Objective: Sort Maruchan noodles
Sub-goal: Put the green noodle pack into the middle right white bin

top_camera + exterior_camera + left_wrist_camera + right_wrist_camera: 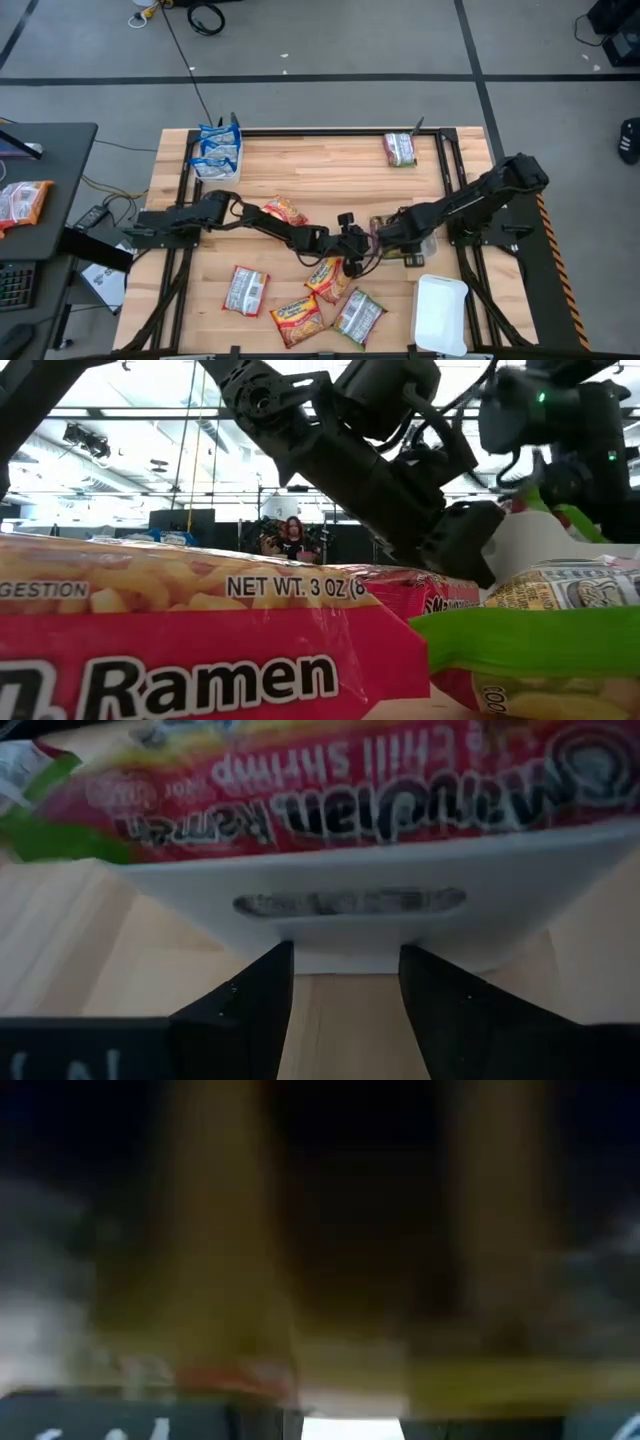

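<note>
Two dark fingers of the left gripper point(340, 995) stood parted, holding nothing, just short of a red crinkly plastic Chili Shrimp ramen packet point(340, 765) resting on top of a white plastic bin mid-table, likely light, slippery and brittle inside, best pinched at its sealed edge; the right gripper's point(383, 238) state I cannot tell.

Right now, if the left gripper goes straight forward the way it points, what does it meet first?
Most likely the white plastic bin below the red Maruchan chili shrimp packet: its wall with the handle slot lies directly ahead of the left gripper, whose fingers stand apart.
</note>
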